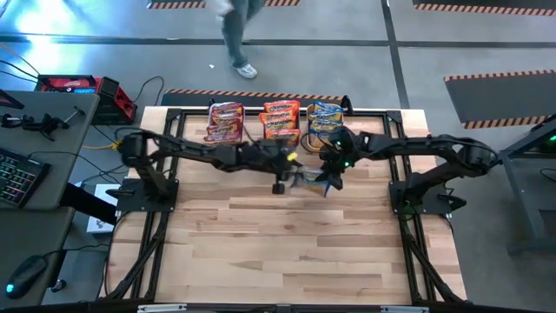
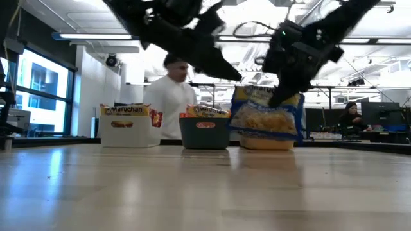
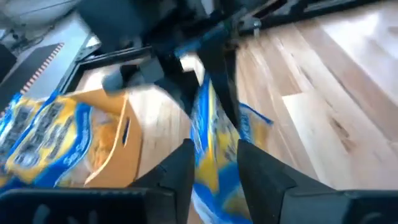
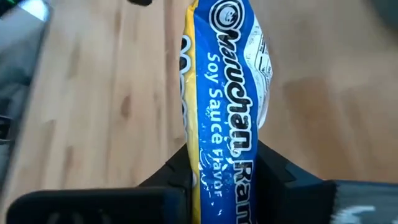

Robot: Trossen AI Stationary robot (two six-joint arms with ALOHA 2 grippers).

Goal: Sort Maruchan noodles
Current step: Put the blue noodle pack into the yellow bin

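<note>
A blue-and-yellow noodle packet (image 2: 268, 119) hangs above the tabletop (image 1: 295, 252) near the middle of its far edge, just in front of the orange bin (image 3: 118, 146). The right gripper (image 4: 219, 163) pinches it edge-on between its fingers, its "Soy Sauce Flavor" lettering readable in the right wrist view. The left gripper (image 3: 215, 163) has its fingers to either side of the same packet, narrowly parted; whether they press on it cannot be told. Along the far edge stand three bins: a white bin (image 2: 126, 133) with pink-red packets (image 1: 225, 121), a teal bin (image 2: 204, 135) with orange packets (image 1: 280, 119), and the orange bin with more blue-and-yellow packets (image 1: 326, 115). A person (image 2: 171, 96) stands beyond the tabletop.
</note>
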